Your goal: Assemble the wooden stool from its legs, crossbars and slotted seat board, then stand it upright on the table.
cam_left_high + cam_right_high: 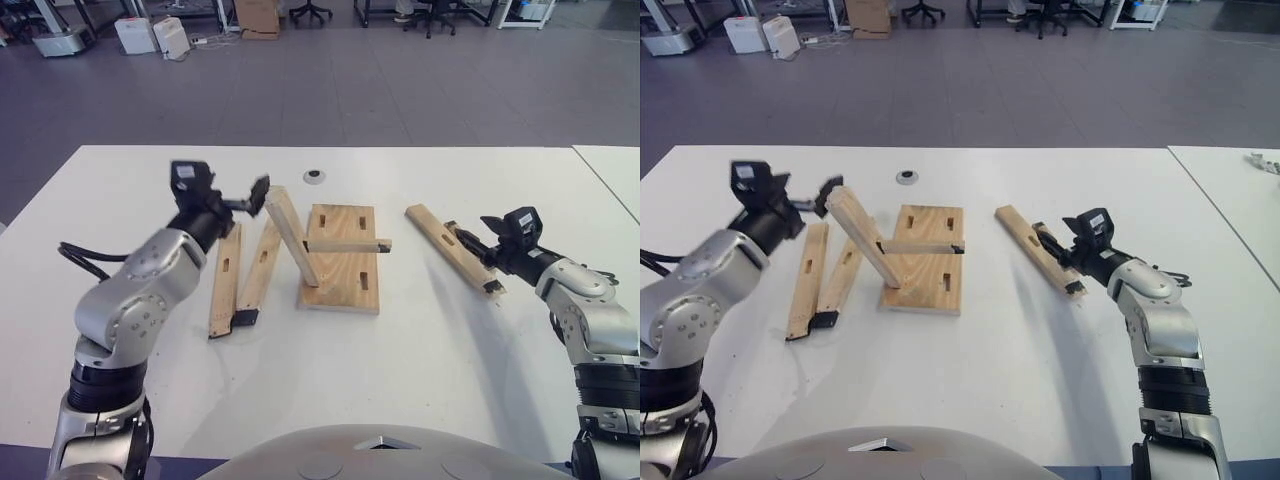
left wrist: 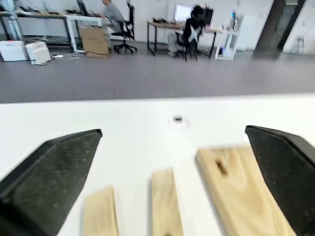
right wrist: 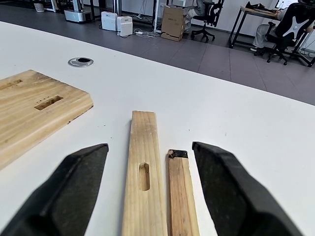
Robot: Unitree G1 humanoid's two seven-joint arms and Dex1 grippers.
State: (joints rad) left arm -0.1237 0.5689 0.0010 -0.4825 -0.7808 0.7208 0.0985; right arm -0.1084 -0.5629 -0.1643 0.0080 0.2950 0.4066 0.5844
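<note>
Wooden stool [image 1: 345, 285] in pieces, spread over the white worktop [image 1: 450, 380], not yet standing.

At far left, left gripper [image 2: 173, 131] raised above the worktop, jaws spread wide and grasping nothing, near the upper end of the tilted leg. Close by on the worktop, outer flat leg [image 1: 225, 275] and inner flat leg [image 1: 260, 262], side by side and roughly parallel, each slotted, with a dark cap on the near end of the inner one.

Next to the right, tilted leg [image 1: 295, 235], upper end lifted toward the left gripper, lower end down on the slotted seat board [image 1: 345, 290]. Seat board flat near the middle of the worktop, slots showing toward its far and near ends. Short crossbar [image 1: 350, 245] jutting sideways from the tilted leg toward the right, roughly level above the board, dark at its free end. Behind the board, a small round grommet [image 1: 315, 176] set in the worktop.

Well apart to the right, fourth leg [image 1: 435, 235], flat and slanting, one slot visible in the right wrist view. Second crossbar [image 3: 182, 196] just beside it, narrower, dark-tipped at the far end. Right gripper [image 3: 147, 146] low over these two pieces, jaws part open, one to either side of the pair, clamping neither. Contact between those jaws and the wood: cannot tell.
</note>
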